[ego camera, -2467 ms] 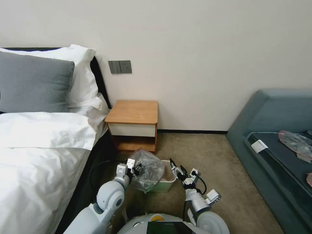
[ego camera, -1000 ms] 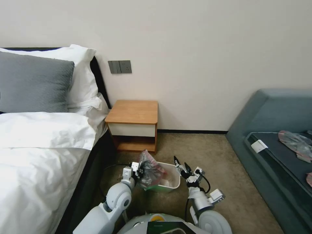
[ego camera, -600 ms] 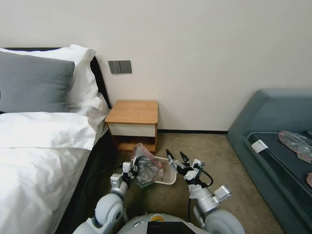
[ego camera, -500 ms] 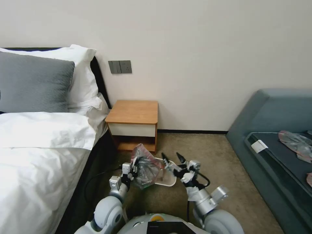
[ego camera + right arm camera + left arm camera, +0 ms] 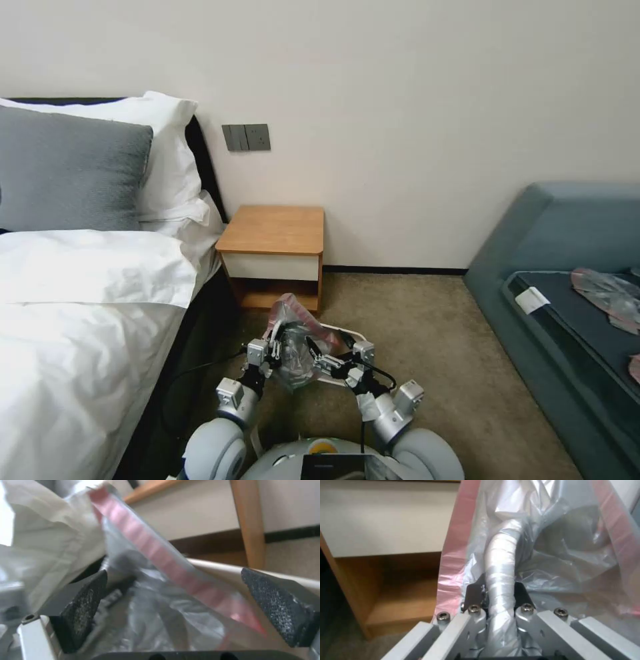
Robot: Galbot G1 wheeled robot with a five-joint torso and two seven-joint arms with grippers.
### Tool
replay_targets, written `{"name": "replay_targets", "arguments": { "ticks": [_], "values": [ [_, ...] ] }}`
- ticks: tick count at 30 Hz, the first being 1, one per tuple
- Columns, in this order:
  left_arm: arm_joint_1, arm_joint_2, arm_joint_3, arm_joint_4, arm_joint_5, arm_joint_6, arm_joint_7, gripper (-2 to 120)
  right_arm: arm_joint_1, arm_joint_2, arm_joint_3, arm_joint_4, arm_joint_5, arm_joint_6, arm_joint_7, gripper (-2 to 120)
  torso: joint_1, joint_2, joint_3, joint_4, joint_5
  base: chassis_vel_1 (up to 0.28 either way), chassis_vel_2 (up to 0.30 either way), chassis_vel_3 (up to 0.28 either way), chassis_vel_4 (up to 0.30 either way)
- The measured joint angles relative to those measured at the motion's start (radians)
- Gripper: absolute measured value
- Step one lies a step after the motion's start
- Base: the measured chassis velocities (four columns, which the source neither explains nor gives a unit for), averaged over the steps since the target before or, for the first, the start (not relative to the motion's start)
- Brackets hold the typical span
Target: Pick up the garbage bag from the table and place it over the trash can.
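Note:
The garbage bag (image 5: 293,343), crumpled grey plastic with a pink rim, hangs over the left side of the trash can (image 5: 343,331), which sits on the carpet in front of the table (image 5: 273,230). My left gripper (image 5: 275,347) is shut on the garbage bag's left edge; in the left wrist view the bag (image 5: 560,545) billows around the left gripper (image 5: 503,555). My right gripper (image 5: 317,357) reaches in from the right and is open. In the right wrist view the bag's pink rim (image 5: 166,562) runs between the right gripper's (image 5: 181,610) wide-apart pads, with the trash can rim (image 5: 220,571) just behind.
A bed (image 5: 80,313) with white bedding lies close on the left, with my left gripper's black cable (image 5: 200,367) hanging beside it. A blue-grey sofa (image 5: 567,300) on the right carries flat plastic pieces (image 5: 610,293). Open carpet (image 5: 427,333) lies between the can and the sofa.
My right gripper has swung left from beside the can into the bag's mouth. The left gripper has closed on the bag, which has risen higher.

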Motion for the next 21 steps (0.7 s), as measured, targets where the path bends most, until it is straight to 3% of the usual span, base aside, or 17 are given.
{"name": "replay_targets", "arguments": {
  "ticks": [10,21],
  "values": [
    [0.021,-0.003,-0.009,-0.031,0.005,-0.017,0.009,3,0.053,0.02,-0.005,-0.053,0.074,-0.02,0.072,100,0.0,0.0,0.0,-0.0001,-0.0001,0.0,0.0,0.0,0.0],
    [0.035,0.009,-0.024,-0.069,-0.001,-0.022,0.029,3,0.101,0.029,-0.001,-0.109,0.089,-0.026,0.081,100,0.0,0.0,0.0,-0.0001,0.0,0.0,0.0,0.0,0.0]
  ]
}}
